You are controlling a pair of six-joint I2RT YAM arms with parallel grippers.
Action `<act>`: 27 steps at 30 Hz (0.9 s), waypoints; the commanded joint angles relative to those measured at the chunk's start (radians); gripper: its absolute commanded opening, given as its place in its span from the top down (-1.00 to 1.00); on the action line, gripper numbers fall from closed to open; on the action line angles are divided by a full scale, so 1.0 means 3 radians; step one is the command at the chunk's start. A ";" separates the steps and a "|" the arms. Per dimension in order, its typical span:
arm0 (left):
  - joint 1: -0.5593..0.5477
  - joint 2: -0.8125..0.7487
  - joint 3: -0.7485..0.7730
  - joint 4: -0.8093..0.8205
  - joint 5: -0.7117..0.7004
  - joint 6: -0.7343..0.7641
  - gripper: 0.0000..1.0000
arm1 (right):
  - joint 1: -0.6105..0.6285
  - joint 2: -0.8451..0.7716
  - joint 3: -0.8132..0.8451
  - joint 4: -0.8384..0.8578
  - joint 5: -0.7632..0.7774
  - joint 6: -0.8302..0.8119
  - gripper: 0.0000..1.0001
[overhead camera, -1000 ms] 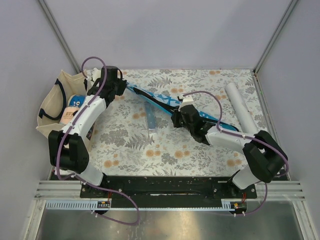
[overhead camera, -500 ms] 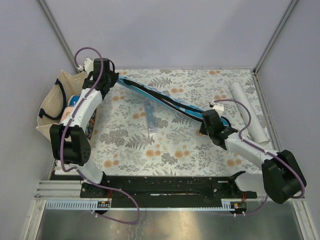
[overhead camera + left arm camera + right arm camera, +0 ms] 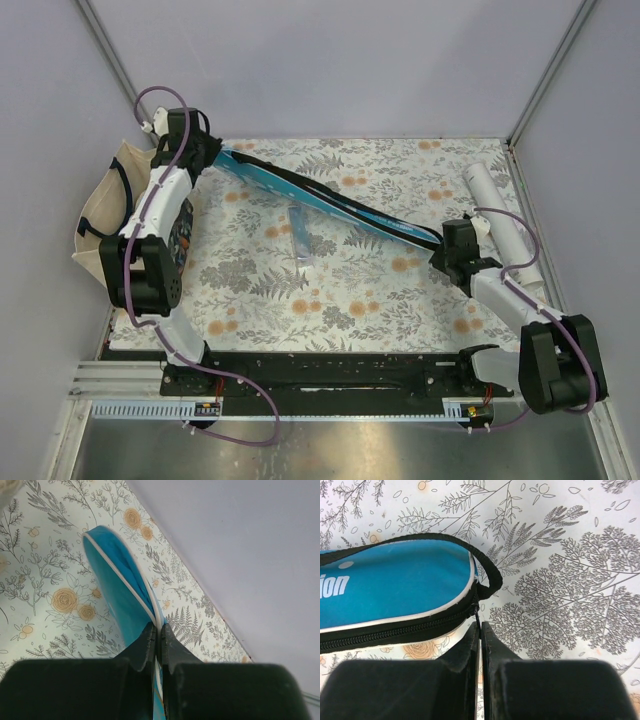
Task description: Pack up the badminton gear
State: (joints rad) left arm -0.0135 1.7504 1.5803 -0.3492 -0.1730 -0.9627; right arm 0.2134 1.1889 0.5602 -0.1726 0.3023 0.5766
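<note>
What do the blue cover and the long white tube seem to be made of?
The blue cover: probably woven synthetic fabric, slightly shiny, with white piping, black zipper and webbing strap. The white tube: smooth, matte, rigid-looking; plastic or cardboard, cannot tell.

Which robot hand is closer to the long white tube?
Right. The right gripper pinches the zipper pull at the blue cover's narrow end close beside the white tube; the left gripper holds its wide end far across the table, near the cloth bag.
</note>
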 commanded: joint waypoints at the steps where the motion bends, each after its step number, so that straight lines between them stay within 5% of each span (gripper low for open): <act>1: 0.0255 -0.0001 0.0209 0.0586 0.0029 0.0131 1.00 | -0.0287 0.0148 -0.0001 0.0074 -0.0113 0.0082 1.00; 8: 0.0240 0.0015 -0.0180 0.1455 0.0678 0.0131 1.00 | -0.0308 0.0041 -0.0021 0.0197 -0.0343 -0.0025 0.97; 22: 0.0214 0.0516 0.0060 0.1870 0.1231 0.0253 1.00 | -0.0343 -0.0230 -0.0134 0.0197 -0.0225 0.0103 0.94; 27: 0.0153 0.0776 0.0239 0.1906 0.1338 0.0274 0.81 | -0.0343 -0.0215 -0.0154 0.0243 -0.0272 0.0078 0.84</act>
State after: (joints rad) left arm 0.0349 1.9434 1.5517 0.0601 0.1833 -0.9119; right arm 0.1215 1.1435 0.5194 -0.1276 0.1814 0.5999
